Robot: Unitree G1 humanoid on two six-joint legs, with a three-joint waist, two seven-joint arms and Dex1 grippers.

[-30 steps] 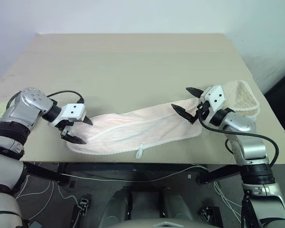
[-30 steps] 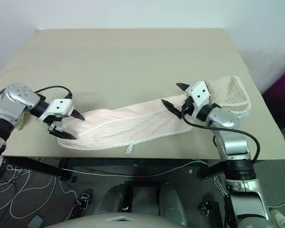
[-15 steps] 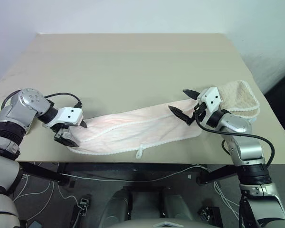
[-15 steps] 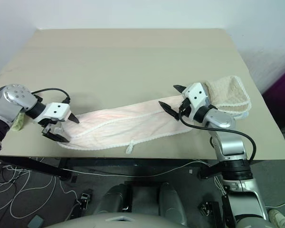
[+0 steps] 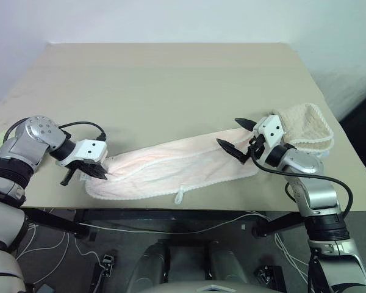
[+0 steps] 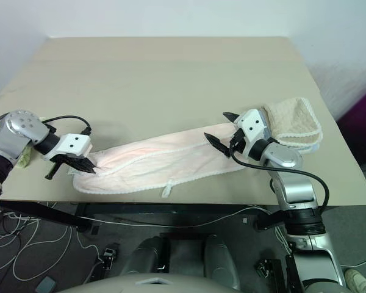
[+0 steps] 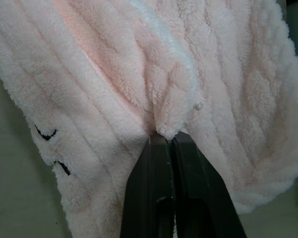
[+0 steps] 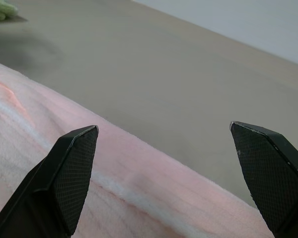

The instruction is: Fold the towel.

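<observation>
1. At the front of the bench [image 5: 171, 79], the pink towel [image 5: 183, 168] lies in a long strip, running from about 8 o'clock up to 2 o'clock. Past its right end is a separate folded, cream-colored cloth near the bench's right edge.
2. The left hand [image 5: 100, 173] was spread wide a moment ago. Now its two black fingers [image 7: 164, 163] are pressed together, pinching a fold of the towel's left end.
3. That pinch looks good in the left wrist view, with fluffy cloth bunched right at the fingertips.
4. The right hand [image 5: 238, 135] is spread wide, just as before. It hovers over the towel near its right end, at about 3 o'clock, and holds nothing.
5. This means one end of the towel is caught and the fold can start soon. I think the right hand needs to close on its end next.
6. A small green thing [image 8: 0, 10] lies far off on the bench.
</observation>
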